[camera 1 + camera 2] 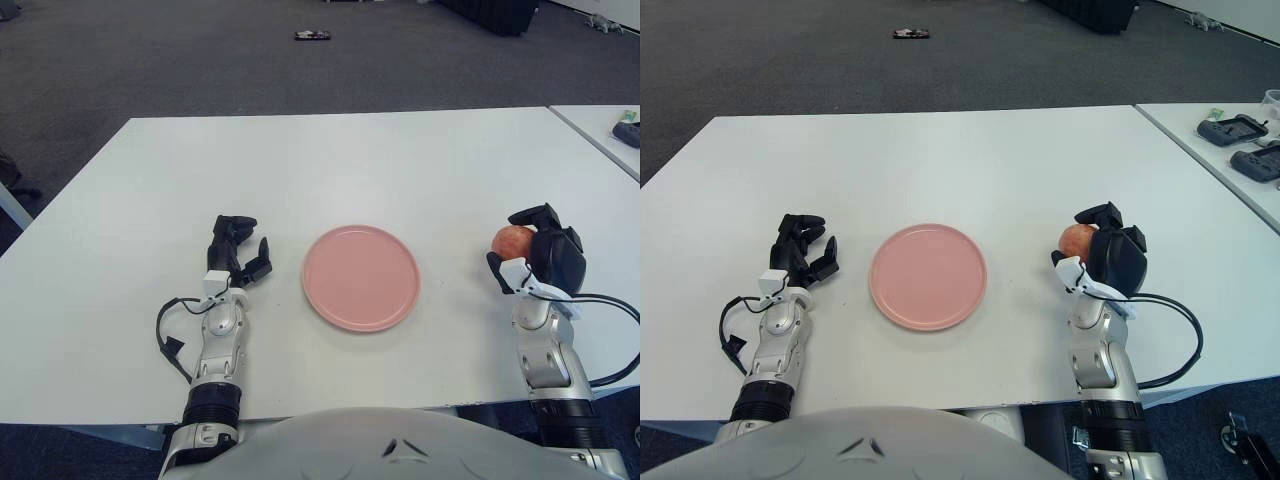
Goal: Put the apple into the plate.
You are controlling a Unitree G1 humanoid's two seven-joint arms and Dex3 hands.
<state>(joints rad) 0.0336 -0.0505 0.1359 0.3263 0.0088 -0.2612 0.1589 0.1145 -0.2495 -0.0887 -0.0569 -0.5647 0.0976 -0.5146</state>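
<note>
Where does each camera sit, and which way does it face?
Left eye view: head-mounted, looking forward and down at the white table; both forearms and torso top show.
Right eye view: same head, set slightly rightward; same body parts.
Shared: pink plate, left robot hand left of it, right robot hand around the apple.

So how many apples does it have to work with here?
1. The apple is to the right of the pink plate, gripped in the right hand. The left hand shows left of the plate, holding nothing. I see no other apples.
</note>
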